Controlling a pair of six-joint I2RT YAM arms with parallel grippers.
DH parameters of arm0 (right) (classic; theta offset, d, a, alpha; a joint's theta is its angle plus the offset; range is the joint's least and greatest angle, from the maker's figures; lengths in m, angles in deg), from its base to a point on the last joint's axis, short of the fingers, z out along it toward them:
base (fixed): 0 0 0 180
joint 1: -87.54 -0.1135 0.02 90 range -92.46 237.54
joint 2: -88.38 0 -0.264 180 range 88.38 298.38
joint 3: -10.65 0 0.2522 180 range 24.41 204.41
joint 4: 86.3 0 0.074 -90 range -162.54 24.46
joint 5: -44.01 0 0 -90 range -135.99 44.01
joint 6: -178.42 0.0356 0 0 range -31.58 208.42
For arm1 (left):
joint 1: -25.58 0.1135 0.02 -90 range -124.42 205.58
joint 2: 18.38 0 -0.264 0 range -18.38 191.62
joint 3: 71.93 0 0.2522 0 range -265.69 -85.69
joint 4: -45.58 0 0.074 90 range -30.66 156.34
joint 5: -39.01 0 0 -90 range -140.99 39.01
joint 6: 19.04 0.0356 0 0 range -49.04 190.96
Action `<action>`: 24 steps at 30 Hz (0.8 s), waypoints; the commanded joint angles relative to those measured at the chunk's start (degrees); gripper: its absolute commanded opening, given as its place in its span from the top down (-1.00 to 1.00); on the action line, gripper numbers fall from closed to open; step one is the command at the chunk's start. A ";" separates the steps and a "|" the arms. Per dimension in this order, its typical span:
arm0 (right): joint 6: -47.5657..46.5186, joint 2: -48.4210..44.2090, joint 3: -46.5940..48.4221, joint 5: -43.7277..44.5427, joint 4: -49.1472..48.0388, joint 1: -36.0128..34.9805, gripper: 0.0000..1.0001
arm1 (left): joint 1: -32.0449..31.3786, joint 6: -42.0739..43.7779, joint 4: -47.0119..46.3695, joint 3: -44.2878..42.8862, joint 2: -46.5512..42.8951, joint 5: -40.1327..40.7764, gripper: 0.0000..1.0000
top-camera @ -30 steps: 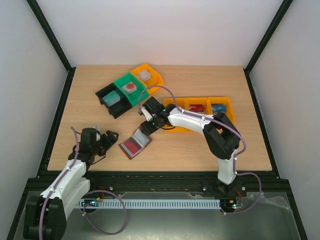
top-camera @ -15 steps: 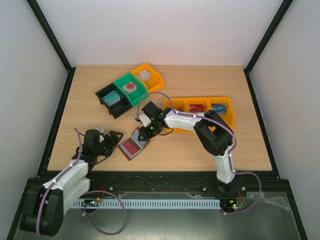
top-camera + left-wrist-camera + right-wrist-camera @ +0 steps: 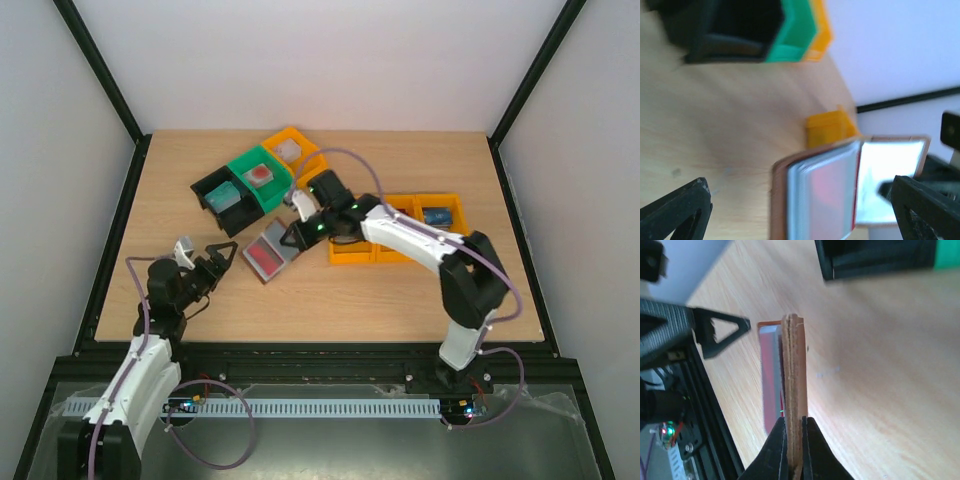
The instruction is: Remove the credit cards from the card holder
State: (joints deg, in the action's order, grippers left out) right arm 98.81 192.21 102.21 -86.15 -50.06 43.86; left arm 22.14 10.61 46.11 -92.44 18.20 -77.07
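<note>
Overhead and wrists, shared card holder (image 3: 266, 254)

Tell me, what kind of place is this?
Probably a robot test booth in a lab. Plain white walls and a black frame box in a wooden table. A left arm and right arm are bolted at its near edge. Coloured bins sit on it.

**Two rows of bins on my desk**

The pale wooden desk (image 3: 420, 305) before me carried two rows of plastic bins. At the far left, three stood touching in a slanted line. The black bin (image 3: 204, 186) held a pale teal block (image 3: 222, 199), the green bin (image 3: 240, 161) a red-topped piece (image 3: 260, 175), and the orange bin (image 3: 312, 152) a grey piece (image 3: 288, 150). To my right sat three joined yellow bins (image 3: 461, 212), the outermost holding something blue (image 3: 436, 215). White walls (image 3: 300, 60) closed the desk in.
</note>
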 commanded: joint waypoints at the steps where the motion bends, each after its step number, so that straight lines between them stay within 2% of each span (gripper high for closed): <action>1: -3.32 -7.67 4.19 -0.46 0.63 1.48 0.97 | 0.19 5.64 -13.95 -3.54 -2.59 -10.83 -0.98; 7: -5.39 -13.70 6.00 -0.04 -0.63 1.54 0.97 | -0.32 11.42 -24.59 -6.21 -3.93 -19.16 -0.99; 11: -5.76 -17.32 4.02 -7.07 -4.60 1.54 0.97 | -2.03 14.18 -25.94 -7.08 -3.46 -19.95 -0.99; 20: -6.70 -21.89 0.31 -15.68 -10.27 1.49 0.97 | -3.80 15.47 -27.10 -7.45 -3.12 -20.65 -0.98; 22: -6.09 -21.85 0.01 -15.99 -11.01 1.49 0.97 | -4.44 15.89 -28.50 -7.95 -3.16 -22.18 -0.85; 23: -5.98 -21.63 0.04 -16.12 -11.25 1.49 0.97 | -4.73 16.15 -28.98 -8.18 -3.18 -22.90 -0.72; 24: -5.79 -21.39 0.02 -16.29 -11.38 1.49 0.97 | -4.97 16.34 -29.33 -8.38 -3.22 -23.41 -0.48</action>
State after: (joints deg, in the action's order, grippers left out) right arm 92.78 171.95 102.86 -99.03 -56.79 45.57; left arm 18.05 24.92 21.94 -98.19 15.20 -97.01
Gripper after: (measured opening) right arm 0.025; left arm 0.881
